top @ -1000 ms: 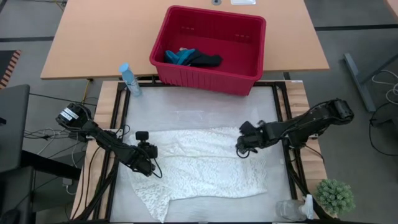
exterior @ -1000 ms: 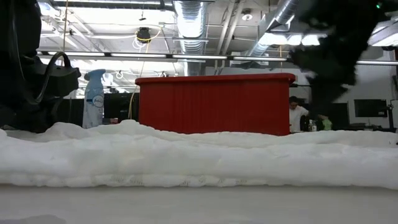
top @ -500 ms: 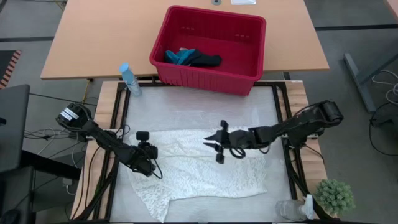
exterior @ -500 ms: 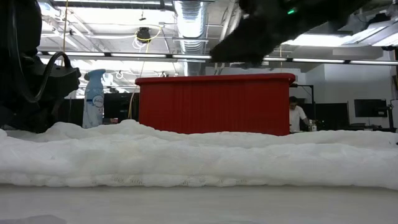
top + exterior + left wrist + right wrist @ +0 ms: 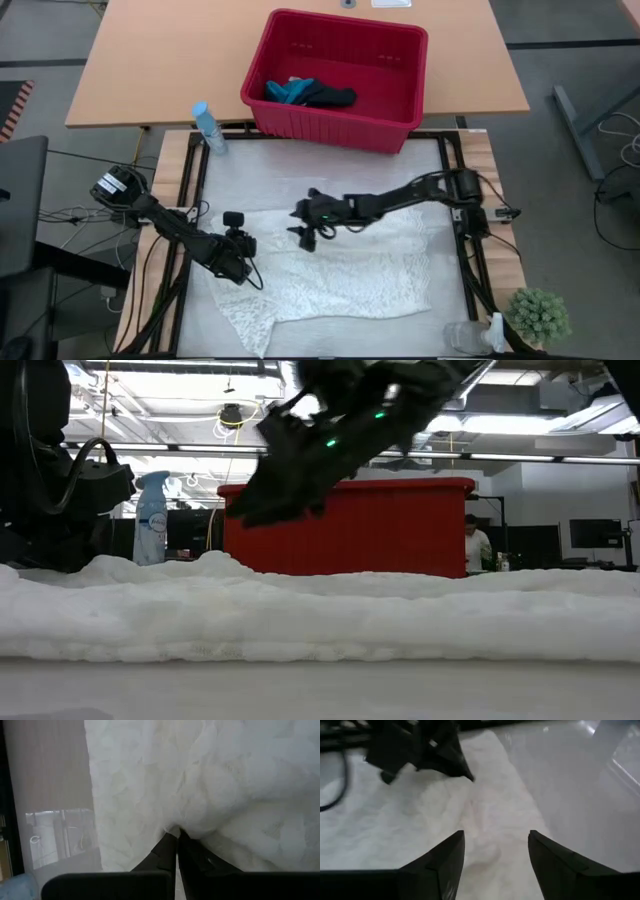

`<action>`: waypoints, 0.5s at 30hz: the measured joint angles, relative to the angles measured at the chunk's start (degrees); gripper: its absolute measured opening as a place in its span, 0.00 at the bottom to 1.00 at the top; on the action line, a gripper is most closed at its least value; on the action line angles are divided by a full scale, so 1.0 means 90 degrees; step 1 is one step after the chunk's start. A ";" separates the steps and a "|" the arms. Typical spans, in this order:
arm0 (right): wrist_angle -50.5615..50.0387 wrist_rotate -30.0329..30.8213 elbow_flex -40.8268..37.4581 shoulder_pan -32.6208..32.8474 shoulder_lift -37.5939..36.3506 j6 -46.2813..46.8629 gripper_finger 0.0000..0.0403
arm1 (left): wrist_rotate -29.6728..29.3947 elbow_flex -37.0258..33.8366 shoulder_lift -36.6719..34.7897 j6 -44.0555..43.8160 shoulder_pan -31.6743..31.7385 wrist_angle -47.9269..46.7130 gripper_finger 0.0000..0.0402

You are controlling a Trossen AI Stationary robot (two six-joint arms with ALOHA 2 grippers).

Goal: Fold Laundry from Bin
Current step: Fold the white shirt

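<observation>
- The large white lacy cloth (image 5: 330, 265) lies spread over the near half of the pale glossy work surface (image 5: 300, 180), its far edge running from the left gripper across to the right side rail; a tail of it hangs toward the near-left corner.
- Between that far edge and the red rectangular plastic bin (image 5: 338, 75) lies a bare strip of work surface, the widest free room on the table.
- The bin stands past the far end of the work surface on the tan wooden table (image 5: 150, 60); inside it, against its left wall, sit the small teal-blue cloth (image 5: 288, 91) and the dark navy cloth (image 5: 330, 96), touching each other.
- The left gripper (image 5: 238, 250) sits low at the white cloth's left edge, fingers (image 5: 170, 852) pressed together and pinching a fold of the cloth.
- The right gripper (image 5: 308, 222) reaches in from the right over the cloth's far edge, near the middle, its fingers (image 5: 447, 862) spread apart with nothing between them.
- A light-blue spray bottle (image 5: 207, 127) stands just left of the bin, beside the frame's far-left corner.
- A small green potted plant (image 5: 538, 315) and a clear container (image 5: 465, 337) stand at the near-right corner, the plant outside the black rails, the container inside them.
</observation>
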 joint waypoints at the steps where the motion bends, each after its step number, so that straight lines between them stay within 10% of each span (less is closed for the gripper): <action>1: -0.0177 -0.0001 0.0228 -0.0005 0.0167 -0.0006 0.60 | -0.0007 0.0000 0.0000 0.0002 0.0000 -0.0020 0.00; 15: -0.1705 -0.0156 0.1579 0.0014 0.1178 0.0137 0.58 | -0.0127 0.0020 0.0000 -0.0147 0.0000 -0.0141 0.00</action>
